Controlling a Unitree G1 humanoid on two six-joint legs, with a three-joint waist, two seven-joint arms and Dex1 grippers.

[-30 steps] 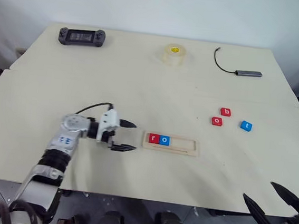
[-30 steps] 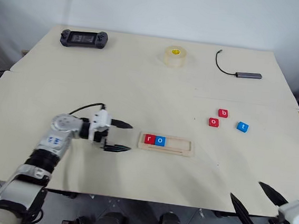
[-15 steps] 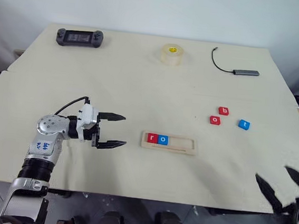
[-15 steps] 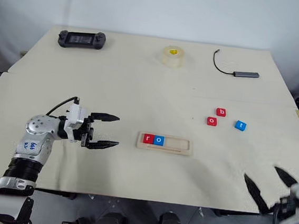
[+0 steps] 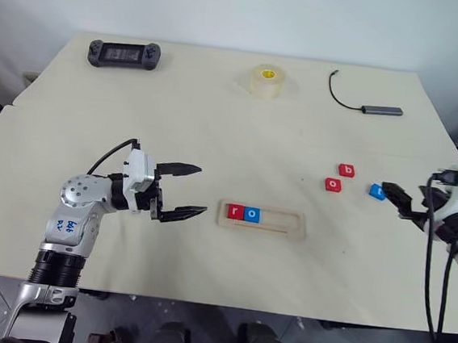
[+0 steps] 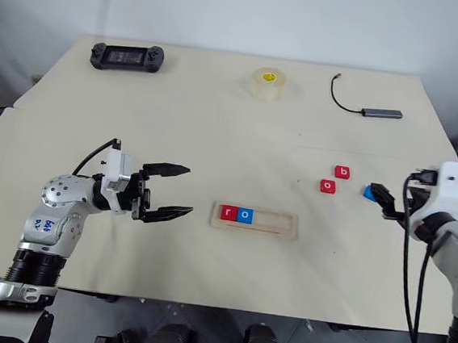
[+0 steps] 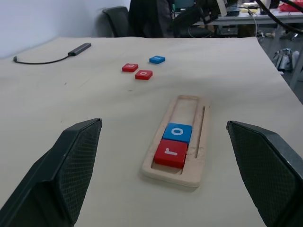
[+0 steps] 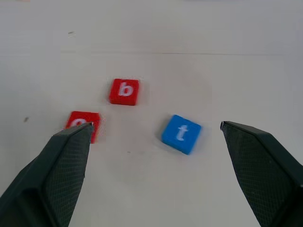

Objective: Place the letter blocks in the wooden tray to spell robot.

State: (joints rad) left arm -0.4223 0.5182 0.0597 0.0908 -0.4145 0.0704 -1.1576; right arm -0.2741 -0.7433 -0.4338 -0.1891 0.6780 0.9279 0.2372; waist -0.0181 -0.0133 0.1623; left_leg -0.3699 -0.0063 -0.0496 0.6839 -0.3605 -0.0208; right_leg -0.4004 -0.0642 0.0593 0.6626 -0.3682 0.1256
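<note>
In the left eye view, the wooden tray (image 5: 262, 220) lies on the pale surface (image 5: 217, 130), with the red r block (image 5: 235, 213) in its end compartment nearest the left gripper and the blue o block (image 5: 251, 215) touching it on the far side; the rest of the tray is bare. The left gripper (image 5: 188, 190) hangs just beside that end of the tray, level, its two black fingers spread wide and holding nothing. Well apart from the tray's other end lie the red b block (image 5: 346, 171), the red o block (image 5: 332, 185) and the blue t block (image 5: 376, 192), loosely grouped, none touching. The right gripper (image 5: 399, 200) sits right by the blue t block, farther from the tray than it. Far from the tray, along the back of the surface, rest a game controller (image 5: 124, 52), a roll of tape (image 5: 264, 81) and a cabled adapter (image 5: 380, 111). In the left wrist view, the tray runs away between the wide-apart fingers (image 7: 71, 165). In the right wrist view, the fingers (image 8: 64, 165) stand wide, empty, with the blue t block between them.
</note>
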